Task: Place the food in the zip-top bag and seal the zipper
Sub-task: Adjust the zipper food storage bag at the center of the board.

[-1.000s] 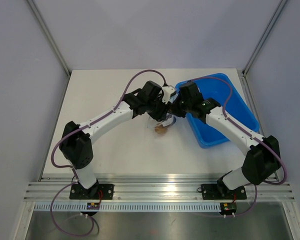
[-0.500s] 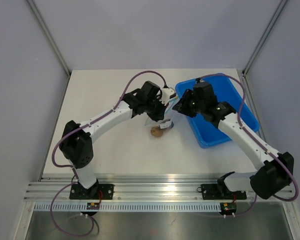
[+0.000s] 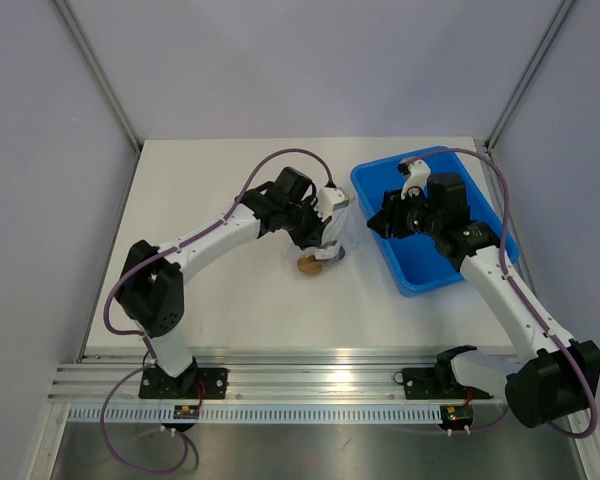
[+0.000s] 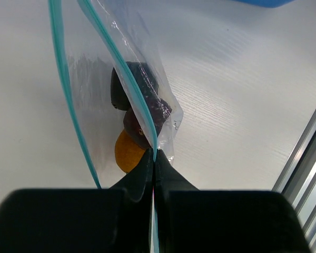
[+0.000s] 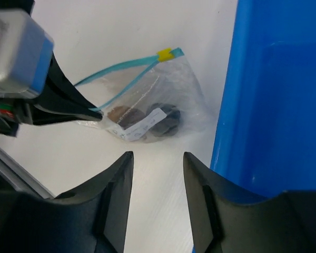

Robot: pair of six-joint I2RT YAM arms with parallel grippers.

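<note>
The clear zip-top bag (image 4: 97, 63) hangs from my left gripper (image 4: 154, 153), which is shut on one end of its teal zipper (image 4: 111, 50). Away from the grip the two zipper strips spread apart. Inside lies the food: one orange-brown piece (image 4: 125, 154) and two dark pieces (image 4: 143, 79). From above, the bag (image 3: 330, 243) sags onto the table below the left gripper (image 3: 327, 226), with the food (image 3: 309, 264) at its bottom. My right gripper (image 5: 158, 158) is open and empty, off to the bag's (image 5: 152, 97) right, beside the tray's wall. A yellow tab (image 5: 165, 53) marks the zipper's far end.
The big blue tray (image 3: 420, 283) stands at the right, and the right gripper (image 3: 385, 222) hovers over its left rim. The table's near edge with metal rails (image 4: 310, 174) lies in front of the bag. The cell's frame posts stand at the back corners.
My right gripper has opened, let go of the bag and drawn back to the right over the tray's rim. My left gripper has shut on the zipper's end and shifted slightly left.
</note>
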